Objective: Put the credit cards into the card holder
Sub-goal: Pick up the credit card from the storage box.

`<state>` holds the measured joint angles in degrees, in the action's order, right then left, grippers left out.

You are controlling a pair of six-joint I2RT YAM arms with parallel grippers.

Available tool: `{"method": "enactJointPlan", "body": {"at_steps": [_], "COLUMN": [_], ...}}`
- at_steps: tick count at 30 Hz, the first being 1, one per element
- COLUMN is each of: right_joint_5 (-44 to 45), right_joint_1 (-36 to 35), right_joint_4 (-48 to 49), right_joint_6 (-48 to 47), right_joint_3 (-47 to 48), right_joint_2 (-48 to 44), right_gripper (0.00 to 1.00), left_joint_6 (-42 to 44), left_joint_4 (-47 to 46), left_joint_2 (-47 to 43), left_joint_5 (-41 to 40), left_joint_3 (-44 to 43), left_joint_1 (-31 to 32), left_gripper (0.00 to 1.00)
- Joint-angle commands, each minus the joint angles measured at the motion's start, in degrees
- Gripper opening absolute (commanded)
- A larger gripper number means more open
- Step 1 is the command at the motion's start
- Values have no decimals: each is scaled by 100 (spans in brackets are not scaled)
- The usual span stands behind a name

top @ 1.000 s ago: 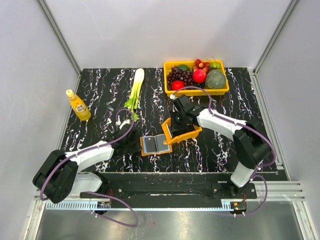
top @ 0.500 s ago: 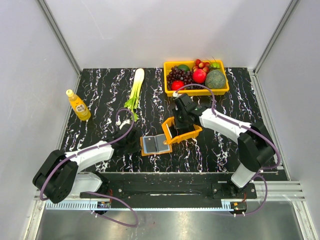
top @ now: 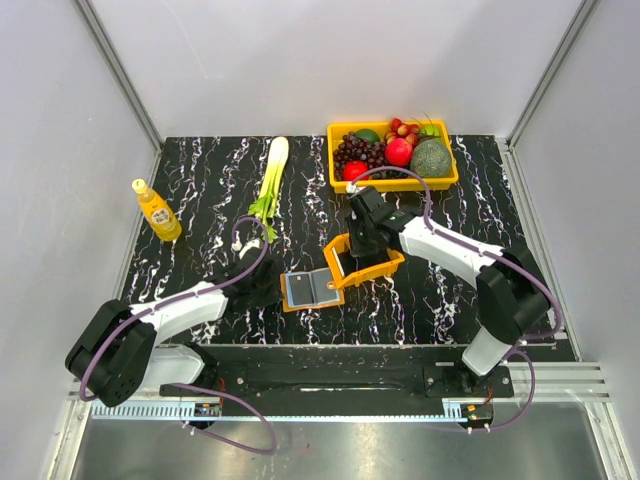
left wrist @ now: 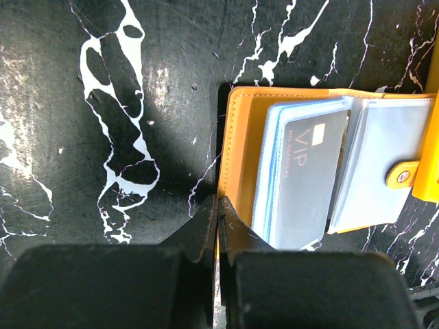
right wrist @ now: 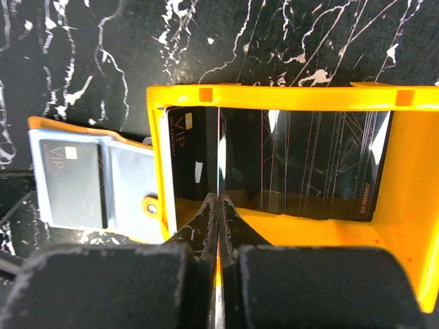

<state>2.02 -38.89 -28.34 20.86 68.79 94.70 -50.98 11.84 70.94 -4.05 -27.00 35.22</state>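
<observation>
Right claw (right wrist: 218,203): card (right wrist: 218,147) edge-on, faint

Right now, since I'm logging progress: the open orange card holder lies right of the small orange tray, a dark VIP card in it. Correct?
No. The open card holder lies left of the small orange tray, as the top external view shows; the dark VIP card is in it.

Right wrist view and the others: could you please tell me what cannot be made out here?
Right wrist: credit cards in the orange tray overlap; count unclear.
Left wrist: left gripper hides a corner of the card holder.
Top external: right gripper covers the tray's inside.
</observation>
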Motion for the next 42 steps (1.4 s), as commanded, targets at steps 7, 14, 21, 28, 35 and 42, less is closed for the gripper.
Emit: {"method": "enactJointPlan", "body": {"at_steps": [7,14,21,28,35,42], "right_joint_5": [-132,-333,-747,-844,-580,-282], "right_joint_1": [-30,-31,-30,-39,-48,-57], "right_joint_4": [74,91,408,522,373,285], "right_joint_6": [-171,-162,23,76,67,-12], "right_joint_3": [187,187,90,37,152,108], "right_joint_2": [479,638,629,699,866,718], "right_gripper": [0,3,5,8,12,3], "left_joint_6": [71,80,88,88,106,97], "left_joint_4": [354,311,311,311,328,328], "left_joint_2": [17,104,114,113,113,105], "left_joint_5": [115,142,133,124,124,115], "left_joint_3": [55,37,55,64,64,72], "left_joint_1": [29,29,29,29,29,29], "left_gripper": [0,0,0,0,0,0]}}
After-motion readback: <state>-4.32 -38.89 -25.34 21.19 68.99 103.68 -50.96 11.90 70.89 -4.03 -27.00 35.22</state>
